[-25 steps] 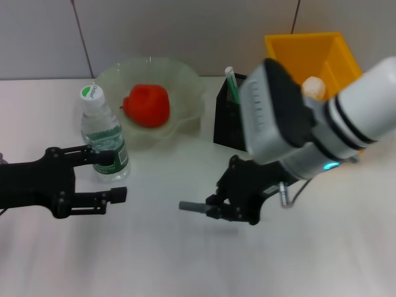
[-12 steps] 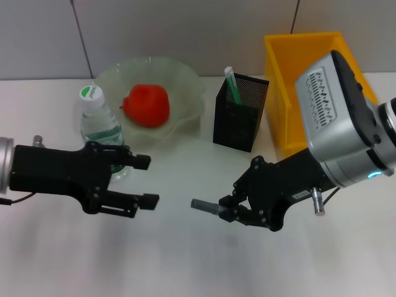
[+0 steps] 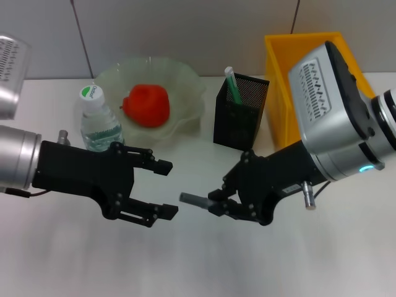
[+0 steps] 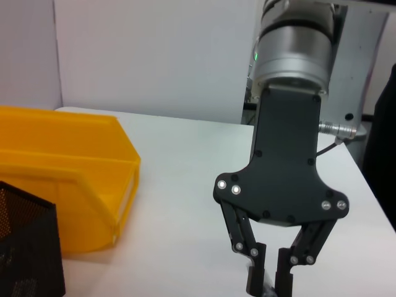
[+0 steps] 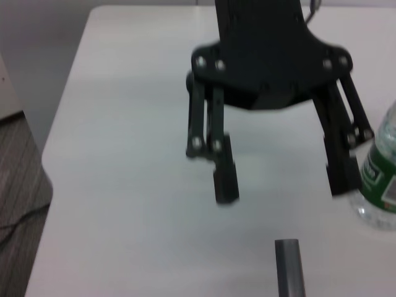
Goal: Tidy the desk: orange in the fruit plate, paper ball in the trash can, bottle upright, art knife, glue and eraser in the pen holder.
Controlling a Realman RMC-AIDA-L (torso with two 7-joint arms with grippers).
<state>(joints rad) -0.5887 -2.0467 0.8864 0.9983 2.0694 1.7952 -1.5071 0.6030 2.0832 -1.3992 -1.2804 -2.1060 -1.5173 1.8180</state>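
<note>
My right gripper point(image 3: 218, 204) is shut on a slim grey art knife point(image 3: 197, 199), held level well above the table with its free end pointing at my left gripper point(image 3: 168, 189). The left gripper is open and a short way from that end. In the right wrist view the knife point(image 5: 289, 266) lies before the open left gripper point(image 5: 284, 184). The orange point(image 3: 147, 105) rests in the fruit plate point(image 3: 185, 83). The bottle point(image 3: 99, 120) stands upright behind my left arm. A green-and-white stick point(image 3: 231, 83) is in the pen holder point(image 3: 240, 114). The paper ball and eraser are out of view.
The yellow trash can point(image 3: 291, 68) stands at the back right, partly behind my right arm, with the pen holder just left of it. The left wrist view shows the trash can point(image 4: 62, 179), the pen holder point(image 4: 25, 247) and the right gripper point(image 4: 270, 281).
My left gripper has moved right, toward the right gripper, and stayed open. The right gripper has shifted slightly left with the knife still in it.
</note>
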